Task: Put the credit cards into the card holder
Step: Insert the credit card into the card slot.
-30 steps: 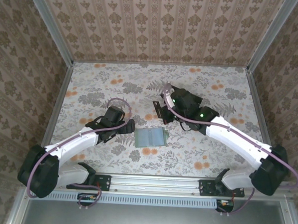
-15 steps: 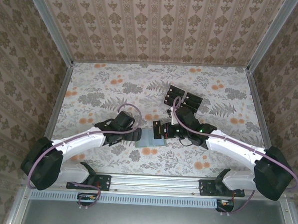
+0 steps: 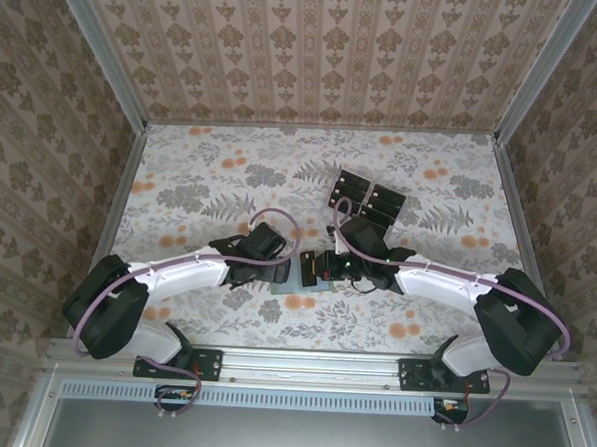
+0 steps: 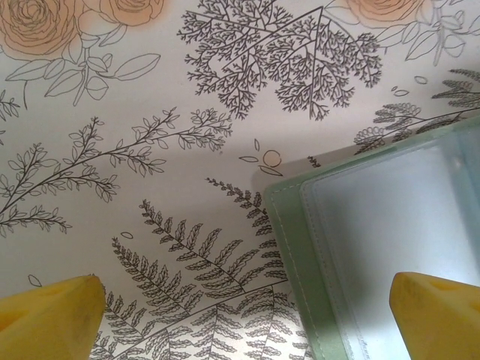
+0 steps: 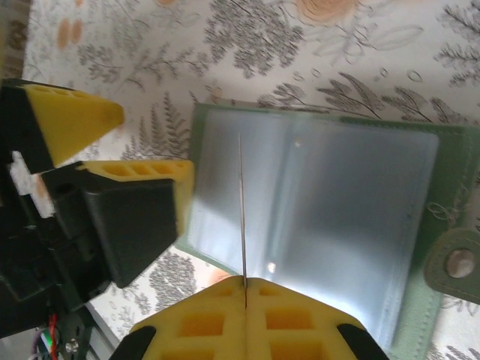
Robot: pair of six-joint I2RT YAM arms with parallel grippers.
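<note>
Card holder (image 5: 337, 202) lies open and flat on the flower-printed table (image 3: 201, 178), near the front middle, where the two grippers meet over it. Patterned walls (image 3: 317, 54) close the table in on three sides. The left arm (image 3: 176, 272) reaches in from the left and the right arm (image 3: 446, 281) from the right, both low over the surface.

The card holder is sage green with a stitched border and clear plastic pockets inside that catch the light. In the top view the grippers cover most of it, and a green sliver shows beneath them. A cluster of black credit cards (image 3: 368, 199) lies on the table beyond the right gripper, apart from the holder.

The left gripper (image 4: 241, 307) has its yellow fingers spread wide with nothing between them. One finger is over the holder's edge nearest the left arm, the other over bare table beside it. Whether that finger presses on the holder I cannot tell.

The right gripper (image 5: 244, 296) has its yellow pads closed together on one credit card (image 5: 241, 210), seen edge-on as a thin dark line over a clear pocket. Whether the card's far edge touches the plastic I cannot tell. A small green snap tab (image 5: 452, 262) sticks out from the holder's right side.
</note>
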